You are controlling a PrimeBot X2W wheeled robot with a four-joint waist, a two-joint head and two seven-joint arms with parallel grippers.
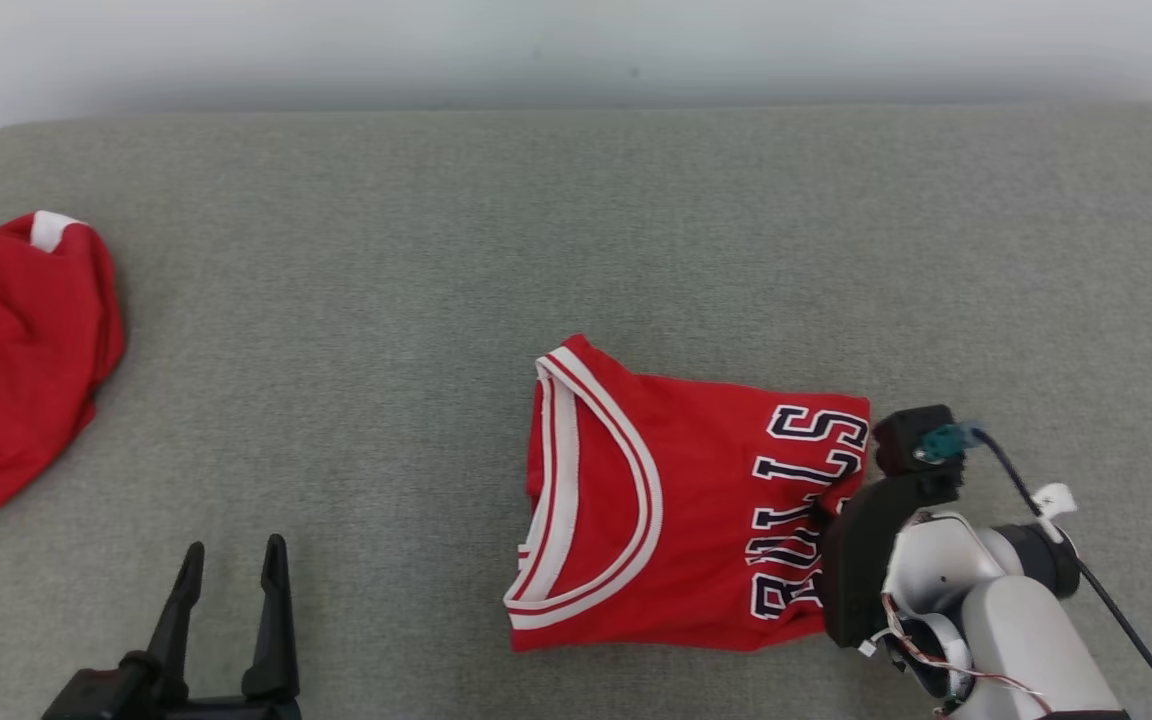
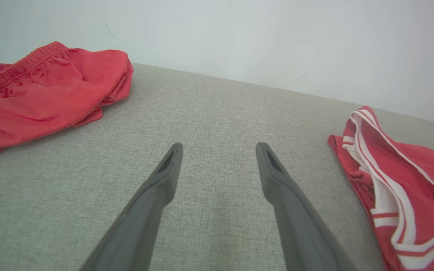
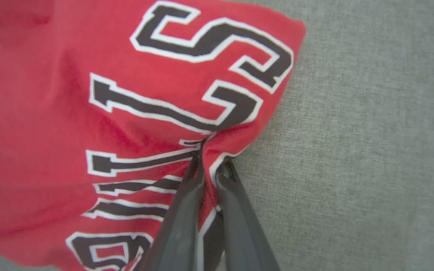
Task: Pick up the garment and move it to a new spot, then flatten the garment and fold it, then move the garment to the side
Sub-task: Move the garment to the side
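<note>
Between the fingertips of the right pincer [image 3: 211, 167] sits a gathered ridge of the red basketball jersey [image 1: 676, 500], a soft knit top with white-striped neck trim and dark, white-edged block letters. The two long dark fingers stand narrow, nipped onto the cloth at the lettered edge, and the fabric puckers toward them. From that grip the jersey spreads away to the pincer's left as a compact rectangle on the grey woven cushion surface [image 1: 386, 300], with its collar at the end farthest from the fingers. Folded as it looks, I judge the flattening and folding done and the last step in hand: moving the garment to the side. The next move calls for a low drag or a shallow lift, since a single pinch at one edge may let the layers slide or fall open. Open grey surface lies to the pincer's right, which seems the easier way. Well off to its left, past the collar, the left pincer [image 1: 235, 548] moves above the surface with its fingers spread wide and nothing between them. Farther that way lies a crumpled red garment with a white band [image 1: 16, 350], well apart from the jersey; a move in that direction would meet both
</note>
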